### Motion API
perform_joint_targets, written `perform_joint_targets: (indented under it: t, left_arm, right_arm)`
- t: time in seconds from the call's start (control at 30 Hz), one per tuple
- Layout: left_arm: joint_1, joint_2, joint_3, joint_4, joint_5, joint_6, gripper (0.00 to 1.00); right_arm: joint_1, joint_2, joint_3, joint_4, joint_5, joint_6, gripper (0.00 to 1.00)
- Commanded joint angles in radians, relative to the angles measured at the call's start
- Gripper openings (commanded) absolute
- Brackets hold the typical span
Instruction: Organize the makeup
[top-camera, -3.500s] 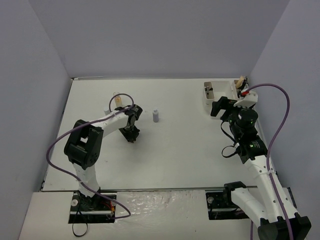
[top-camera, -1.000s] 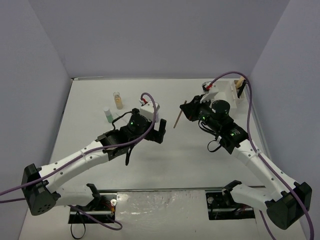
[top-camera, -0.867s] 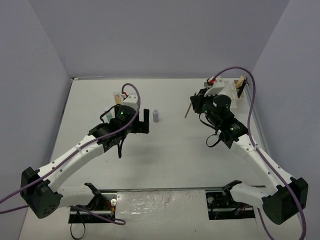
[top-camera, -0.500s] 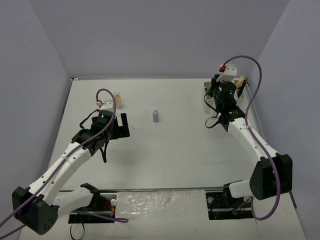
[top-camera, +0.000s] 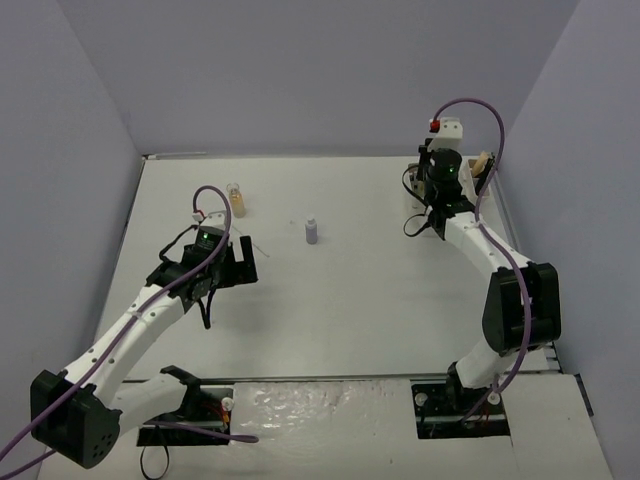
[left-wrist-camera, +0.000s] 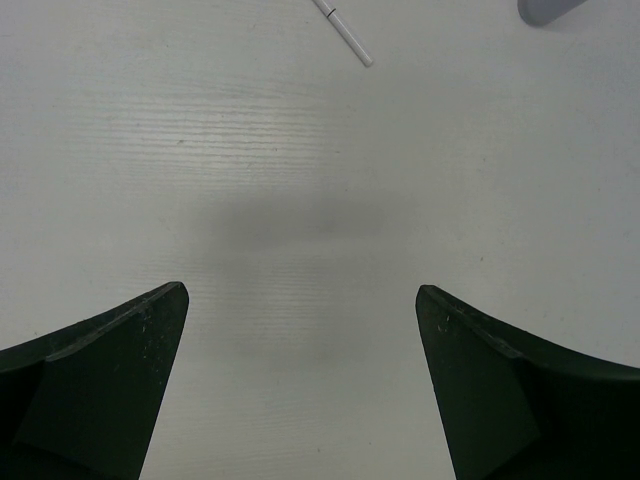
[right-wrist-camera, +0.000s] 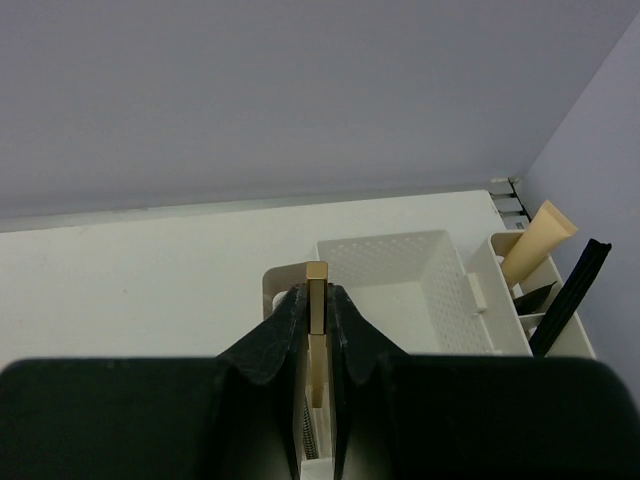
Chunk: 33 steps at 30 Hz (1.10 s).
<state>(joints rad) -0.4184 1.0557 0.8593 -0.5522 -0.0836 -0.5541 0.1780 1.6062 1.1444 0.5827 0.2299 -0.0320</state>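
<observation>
My right gripper (right-wrist-camera: 317, 292) is shut on a tan flat stick (right-wrist-camera: 317, 272), held upright over the narrow left compartment of the white box (right-wrist-camera: 400, 262). In the top view that gripper (top-camera: 430, 197) hangs at the box (top-camera: 470, 195) in the far right corner. A tan tube (right-wrist-camera: 540, 235) and a black pencil (right-wrist-camera: 575, 290) lean in the box's right compartment. My left gripper (top-camera: 243, 262) is open above bare table on the left, nothing between its fingers (left-wrist-camera: 110, 370). An amber bottle (top-camera: 237, 201) and a grey-purple bottle (top-camera: 312, 232) stand beyond it.
A thin white stick (left-wrist-camera: 343, 35) lies on the table ahead of the left gripper (left-wrist-camera: 302, 290), and the grey-purple bottle's edge (left-wrist-camera: 548, 8) shows at the top right of the left wrist view. Purple walls close in the table at the back and both sides.
My right arm has swung the tan stick from the table's middle to the box in the far right corner. My left arm has drawn back to the left, jaws still open.
</observation>
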Motion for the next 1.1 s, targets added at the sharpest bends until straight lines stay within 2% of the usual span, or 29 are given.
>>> perform_joint_targets:
  t: [0.0,0.17,0.33,0.63,0.9,1.0,1.07]
  left_arm:
    - [0.008,-0.003,0.026,0.027,0.005,-0.02,0.97]
    - [0.009,0.001,0.024,0.026,-0.001,-0.031,0.97]
    - [0.01,0.008,0.036,0.003,-0.02,-0.08,0.97]
    - [0.01,0.071,0.096,-0.029,-0.037,-0.213,0.97]
    - [0.01,0.21,0.214,-0.094,-0.109,-0.384,0.97]
    - [0.01,0.33,0.301,-0.128,-0.13,-0.412,0.97]
    - [0.009,0.403,0.355,-0.155,-0.133,-0.42,0.97]
  right_arm:
    - [-0.016,0.022,0.003,0.136,0.025,-0.001,0.0]
    - [-0.027,0.054,-0.032,0.14,0.009,0.029,0.0]
    - [-0.042,0.053,-0.052,0.136,-0.021,0.073,0.08]
    - [-0.051,-0.047,-0.069,0.053,-0.062,0.115,0.56]
    - [-0.051,-0.315,-0.121,-0.213,-0.063,0.241,0.84]
    - [-0.052,-0.451,-0.166,-0.305,-0.098,0.281,0.95]
    - [-0.052,-0.54,-0.221,-0.33,-0.149,0.292,0.99]
